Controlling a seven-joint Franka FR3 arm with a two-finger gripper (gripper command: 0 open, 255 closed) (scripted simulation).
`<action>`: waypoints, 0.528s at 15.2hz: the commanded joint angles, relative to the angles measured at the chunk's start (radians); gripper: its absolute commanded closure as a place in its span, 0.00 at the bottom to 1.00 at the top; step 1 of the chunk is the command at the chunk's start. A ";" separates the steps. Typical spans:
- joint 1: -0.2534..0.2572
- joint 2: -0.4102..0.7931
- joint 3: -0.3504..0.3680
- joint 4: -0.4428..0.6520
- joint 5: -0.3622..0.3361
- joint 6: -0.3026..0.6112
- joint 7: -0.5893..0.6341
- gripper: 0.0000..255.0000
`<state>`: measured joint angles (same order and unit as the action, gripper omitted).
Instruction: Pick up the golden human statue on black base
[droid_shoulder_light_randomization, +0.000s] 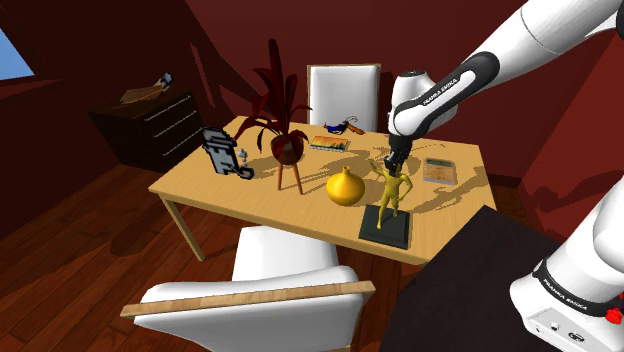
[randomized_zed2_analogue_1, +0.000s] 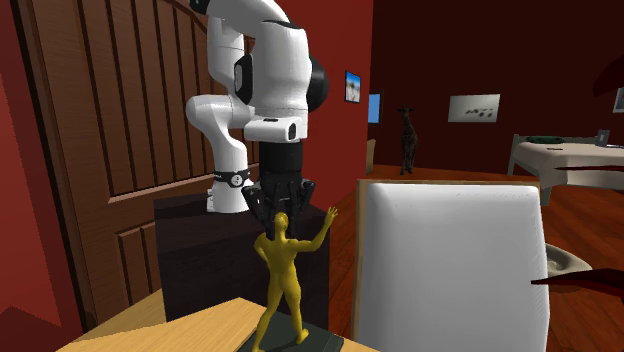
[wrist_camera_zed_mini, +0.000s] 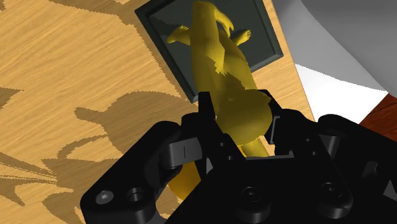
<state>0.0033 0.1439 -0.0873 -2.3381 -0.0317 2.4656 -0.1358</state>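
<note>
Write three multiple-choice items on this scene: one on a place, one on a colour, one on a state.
1. The pincer is over: A the potted plant; B the golden statue; C the drawers.
2. The round vase beside the statue is: A blue; B white; C yellow.
3. The statue is: A upright on its base; B lying flat; C upside down.
B: the pincer sits at the statue's head. C: the vase is plainly yellow. A: its feet stand on the dark base on the table.
</note>
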 joint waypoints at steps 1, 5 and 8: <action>0.000 0.001 0.000 -0.001 0.000 0.000 0.000 1.00; 0.001 -0.029 0.000 0.008 -0.002 -0.039 0.000 1.00; 0.001 -0.059 -0.001 0.018 -0.005 -0.078 0.001 1.00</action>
<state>0.0021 0.0974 -0.0895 -2.3221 -0.0351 2.4010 -0.1390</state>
